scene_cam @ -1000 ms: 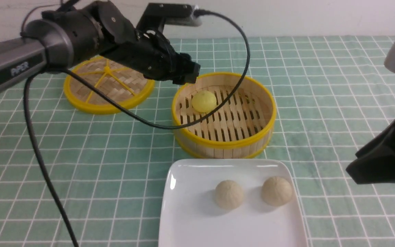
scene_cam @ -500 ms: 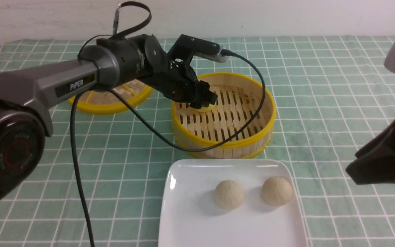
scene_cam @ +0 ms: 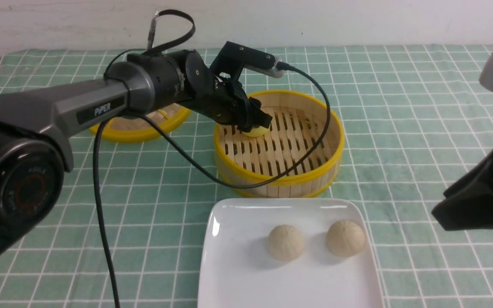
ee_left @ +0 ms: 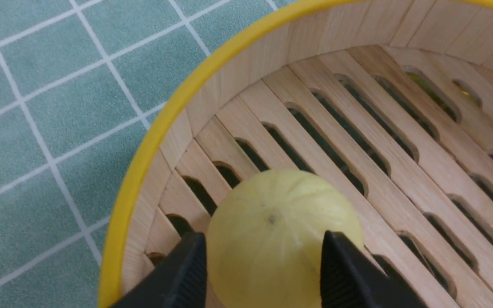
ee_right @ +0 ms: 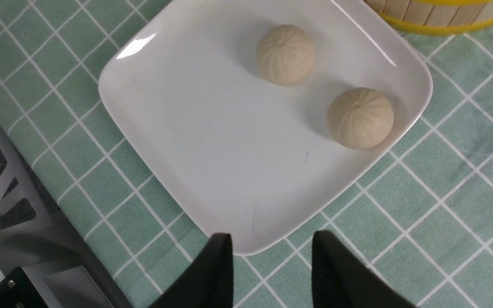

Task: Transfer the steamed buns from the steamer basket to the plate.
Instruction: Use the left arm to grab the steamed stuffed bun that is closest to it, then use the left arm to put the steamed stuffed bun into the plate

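A green cloth ruled with a white grid covers the worktop [scene_cam: 400, 128], its weave soft and faintly mottled. Nearest on it lies the plate [scene_cam: 229, 222], a glossy white rounded square with a shallow raised rim that catches a highlight at one corner. Two pleated, matte domes sit on it, apart from each other: the left cream bun [scene_cam: 286, 243] and the right cream bun [scene_cam: 345, 238], which lies closer to the plate's right rim. The right fingers [ee_right: 218, 278], black and ribbed on their inner faces, hang above the bare cloth to the right of the plate with a moderate gap between them and nothing in it.

Just beyond the plate stands the steamer basket [scene_cam: 272, 188], a round, deep wall of pale bamboo strips bound by yellow rims, with a floor of slotted slats. The yellow bun [ee_left: 272, 231], smooth with faint pleats, rests on that floor near the wall on the left. The left fingers [ee_left: 186, 278] reach down inside the basket and straddle both flanks of this bun, not yet closed on it. A black cable [scene_cam: 212, 175] droops from the left arm [scene_cam: 79, 107] across the basket's front rim.

Farther back and to the left, the lid [scene_cam: 135, 134], flat, woven and yellow-rimmed, lies partly hidden by the arm. A plain pale wall [scene_cam: 357, 21] closes the far edge.
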Robot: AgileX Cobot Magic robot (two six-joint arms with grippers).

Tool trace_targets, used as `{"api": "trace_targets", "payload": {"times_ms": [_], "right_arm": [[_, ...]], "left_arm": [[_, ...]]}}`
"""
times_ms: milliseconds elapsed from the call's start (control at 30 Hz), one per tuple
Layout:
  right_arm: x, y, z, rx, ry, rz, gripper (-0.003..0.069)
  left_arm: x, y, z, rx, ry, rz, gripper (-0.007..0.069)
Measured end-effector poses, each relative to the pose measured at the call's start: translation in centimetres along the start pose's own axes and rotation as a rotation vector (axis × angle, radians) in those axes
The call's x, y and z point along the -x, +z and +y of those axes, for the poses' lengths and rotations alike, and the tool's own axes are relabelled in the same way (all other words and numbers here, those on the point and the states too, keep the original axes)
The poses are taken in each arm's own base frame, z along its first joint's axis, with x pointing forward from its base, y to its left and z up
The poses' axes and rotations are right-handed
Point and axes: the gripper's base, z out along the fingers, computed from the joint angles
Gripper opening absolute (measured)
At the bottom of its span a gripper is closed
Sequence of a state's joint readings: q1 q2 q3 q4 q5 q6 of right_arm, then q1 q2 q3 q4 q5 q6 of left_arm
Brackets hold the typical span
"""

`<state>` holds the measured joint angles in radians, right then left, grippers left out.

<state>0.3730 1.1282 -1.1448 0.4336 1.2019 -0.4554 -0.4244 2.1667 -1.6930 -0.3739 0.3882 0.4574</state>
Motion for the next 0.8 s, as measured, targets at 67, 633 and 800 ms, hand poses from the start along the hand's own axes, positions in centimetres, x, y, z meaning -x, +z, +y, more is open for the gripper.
{"api": "trace_targets", "payload": {"times_ms": [67, 633, 800], "right_arm": [[0.0, 0.0, 0.0, 0.002, 0.001, -0.001, 0.0274], [0.1, 0.0, 0.1, 0.013, 0.002, -0.006, 0.0274], [0.1, 0.0, 0.1, 0.015, 0.003, -0.011, 0.0274]], "left_arm": [[0.0, 0.0, 0.0, -0.003, 0.0, 0.005, 0.0306], [3.4, -8.4, -1.1, -0.045, 0.092, 0.039, 0.0018], [6.1, -17.4, -2.2, -0.046, 0.136, -0.035, 0.0018]]}}
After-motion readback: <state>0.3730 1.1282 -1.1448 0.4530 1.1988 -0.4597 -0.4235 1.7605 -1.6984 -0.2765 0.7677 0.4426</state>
